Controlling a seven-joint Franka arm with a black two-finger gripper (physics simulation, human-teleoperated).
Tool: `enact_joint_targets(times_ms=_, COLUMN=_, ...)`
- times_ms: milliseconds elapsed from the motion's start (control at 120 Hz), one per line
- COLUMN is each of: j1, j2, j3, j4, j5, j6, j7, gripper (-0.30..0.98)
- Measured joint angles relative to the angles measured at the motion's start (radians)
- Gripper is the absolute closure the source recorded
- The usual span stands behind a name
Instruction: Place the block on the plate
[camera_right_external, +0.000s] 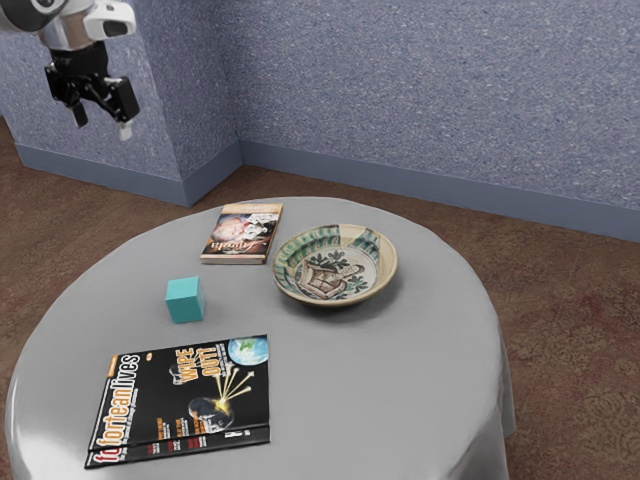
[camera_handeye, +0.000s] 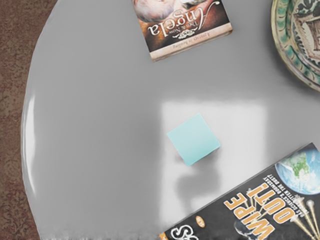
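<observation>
The teal block (camera_right_external: 185, 300) sits on the table (camera_right_external: 370, 390) between the magazine (camera_right_external: 165, 395) and the book (camera_right_external: 241, 234), apart from the plate (camera_right_external: 335, 275). The gripper (camera_right_external: 102, 122) is high above, fingers spread wide, holding nothing. To grasp well, it should centre over the block, turn until the fingers face two opposite sides (a corner pinch could twist it), descend straight, close gently, then lift above the plate's rim.

Lower than the fingers (camera_right_external: 126, 131), a teal cube (camera_right_external: 185, 301) lay between a black paper magazine (camera_right_external: 160, 400) and brown rectangular paperback (camera_right_external: 240, 236) — a round cream-green ceramic plate (camera_right_external: 332, 274) lay farther off.
</observation>
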Motion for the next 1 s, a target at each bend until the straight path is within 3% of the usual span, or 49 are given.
enact_joint_targets(times_ms=158, j1=-0.019, j2=0.023, j3=0.005, j4=-0.012, j5=-0.021, j6=-0.002, j7=0.001, gripper=0.0)
enact_joint_targets(times_ms=308, j1=-0.105, j2=0.037, j3=0.103, j4=-0.124, j5=-0.074, j6=0.062, j7=-0.062, gripper=0.0)
enact_joint_targets(times_ms=483, j1=-0.072, j2=0.119, j3=0.132, j4=-0.199, j5=-0.139, j6=0.164, j7=-0.158, gripper=0.0)
enact_joint_targets(times_ms=808, j1=-0.06, j2=0.351, j3=0.159, j4=-0.177, j5=-0.259, j6=0.268, j7=-0.285, gripper=0.0)
enact_joint_targets(times_ms=1000, j1=-0.053, j2=0.419, j3=0.158, j4=-0.164, j5=-0.315, j6=0.295, j7=-0.333, gripper=0.0)
